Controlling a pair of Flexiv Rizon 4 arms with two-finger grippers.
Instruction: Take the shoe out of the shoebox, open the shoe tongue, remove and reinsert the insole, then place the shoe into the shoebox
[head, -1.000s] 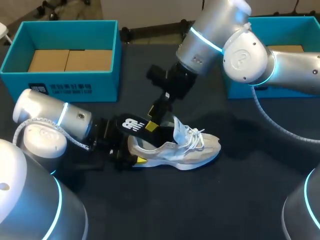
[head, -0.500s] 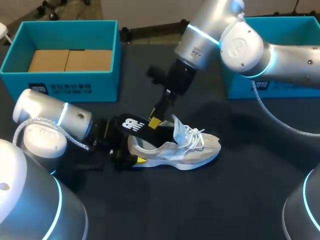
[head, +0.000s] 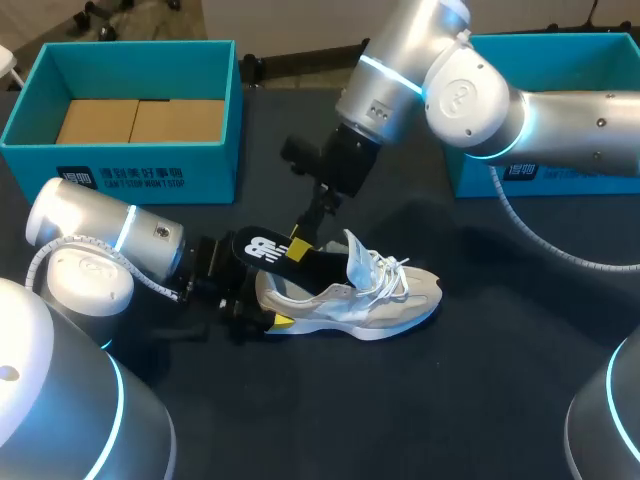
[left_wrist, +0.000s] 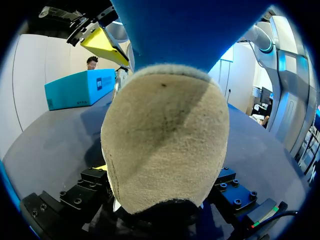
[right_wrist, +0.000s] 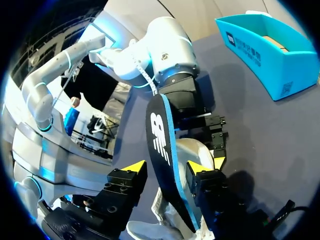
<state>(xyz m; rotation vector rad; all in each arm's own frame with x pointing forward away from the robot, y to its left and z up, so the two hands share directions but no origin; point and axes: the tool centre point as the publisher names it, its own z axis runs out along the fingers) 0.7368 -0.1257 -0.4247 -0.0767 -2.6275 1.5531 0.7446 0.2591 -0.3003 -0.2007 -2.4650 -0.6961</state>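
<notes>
Your left arm (head: 100, 240) and right arm (head: 470, 100) are rounded silver-grey shells with glowing cyan rings at the joints. A ribbed grey cable (head: 540, 238) hangs off the right one. Your right gripper (right_wrist: 165, 167) has black finger blocks studded with screws and capped by yellow tips (right_wrist: 131, 166).

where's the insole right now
In the head view the insole is left of centre, sticking up out of the heel of the shoe, between the right claw's part-open fingers, with the left claw gripping the heel.
</notes>
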